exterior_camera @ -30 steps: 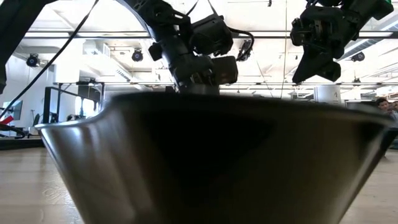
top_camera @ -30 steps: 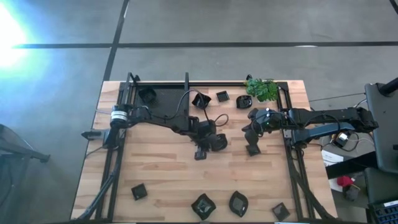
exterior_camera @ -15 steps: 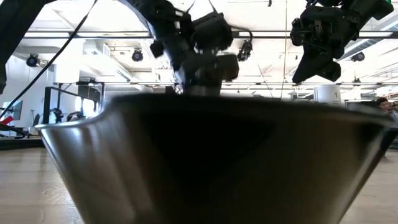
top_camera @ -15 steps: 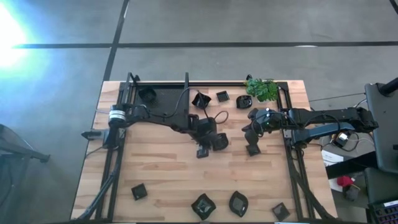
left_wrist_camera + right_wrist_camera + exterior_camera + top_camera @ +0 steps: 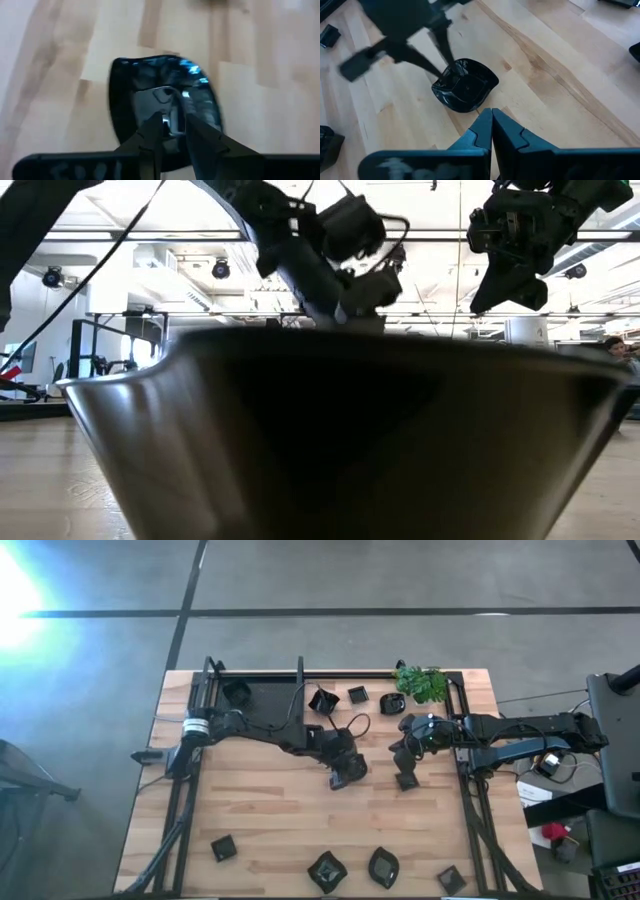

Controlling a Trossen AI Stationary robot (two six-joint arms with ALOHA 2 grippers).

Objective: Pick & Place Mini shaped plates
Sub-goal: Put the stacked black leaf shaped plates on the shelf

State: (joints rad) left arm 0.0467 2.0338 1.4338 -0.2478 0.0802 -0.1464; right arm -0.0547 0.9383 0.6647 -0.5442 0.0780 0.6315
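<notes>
One mini shaped plate point(image 5: 466, 86), a glossy black dish with a wavy rim, is at the table's middle, with my left gripper point(image 5: 172, 131) part open above it. In the high view this gripper point(image 5: 340, 772) reaches in from the left. My right gripper point(image 5: 491, 120) hangs shut with nothing in it just right of that plate, above the boards point(image 5: 405, 776). Other mini plates lie at the far edge point(image 5: 357, 695) and the near edge point(image 5: 327, 870). One of them point(image 5: 340, 440) fills the low view's foreground. My left gripper has nothing between its two fingers, over the plate's side facing the left arm. The fingers point(image 5: 444, 50) slant down from the table's left. The plate sits on the boards.
A flat black tray point(image 5: 268, 710) lies at the far left with one dish point(image 5: 237, 692) on it. A small green plant point(image 5: 420, 683) stands at the far right. Bare boards lie between the middle and the near row of dishes.
My left gripper has shifted a little toward the table's right edge and has rolled and tipped at the wrist, staying part open. The plate has not moved. My right gripper has kept still.
</notes>
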